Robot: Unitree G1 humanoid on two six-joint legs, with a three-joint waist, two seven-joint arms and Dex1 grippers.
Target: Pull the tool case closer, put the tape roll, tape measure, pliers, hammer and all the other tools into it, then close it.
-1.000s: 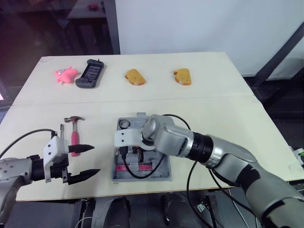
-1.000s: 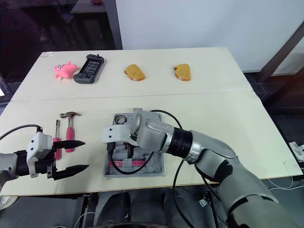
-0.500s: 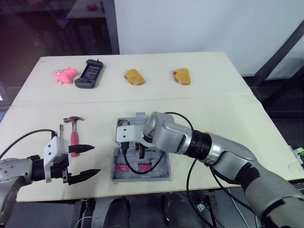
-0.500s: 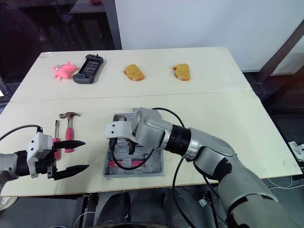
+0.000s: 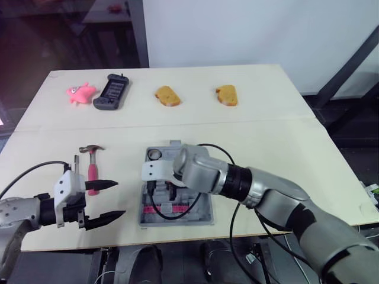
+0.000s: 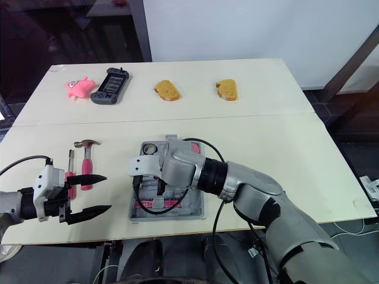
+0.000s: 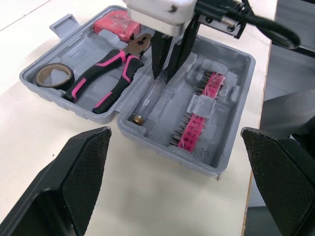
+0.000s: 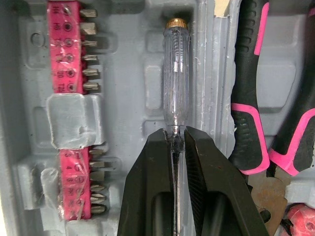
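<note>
The grey tool case [image 7: 231, 64] lies open near the table's front edge. It holds a tape roll [image 7: 53, 75], pink-handled pliers [image 7: 106, 78], a red tape measure [image 7: 115, 22], a pink bit strip [image 7: 197, 113] and a clear-handled screwdriver [image 8: 176, 78]. My right gripper [image 8: 172, 135] reaches down into the case, shut on the screwdriver's thin shaft. The handle rests in its slot. To the case's left, my left gripper [image 5: 117, 199] hovers open and holds nothing. Beyond it lie the pink-handled hammer [image 5: 92, 160] and a small pink screwdriver [image 6: 71, 171], partly hidden by the left wrist.
Along the table's far side lie a pink toy [image 5: 80, 93], a black game controller [image 5: 112, 92] and two pieces of bread [image 5: 168, 96] [image 5: 227, 95]. The case sits close to the table's front edge [image 5: 177, 234].
My right gripper has hardly moved inside the case and is still shut on the clear screwdriver. The left gripper and the loose tools have not moved.
</note>
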